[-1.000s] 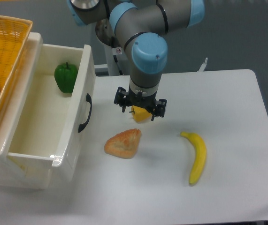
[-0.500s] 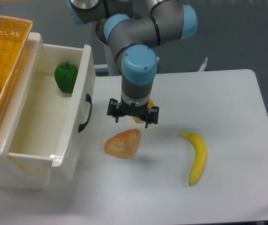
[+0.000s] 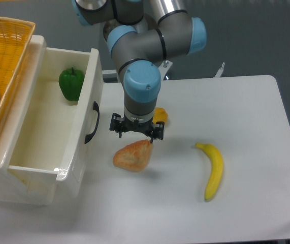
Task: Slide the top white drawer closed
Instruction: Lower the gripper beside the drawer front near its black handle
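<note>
The top white drawer (image 3: 78,147) stands pulled far out from the cabinet at the left. Its panelled front carries a curved black handle (image 3: 92,123), and a green pepper (image 3: 71,84) lies inside at the back. My gripper (image 3: 136,136) hangs well above the table to the right of the handle. It points straight down, its fingers show below the wrist, and nothing shows between them. A gap of bare table separates it from the drawer front.
A piece of bread (image 3: 133,155) lies right below the gripper. An orange-yellow item (image 3: 159,116) sits behind the wrist. A banana (image 3: 213,170) lies at the right. A yellow basket (image 3: 5,66) rests on top of the cabinet.
The gripper has moved left and slightly toward the front, nearer the drawer handle. The orange-yellow item, earlier under the gripper, is still partly hidden by the wrist. The drawer has not moved.
</note>
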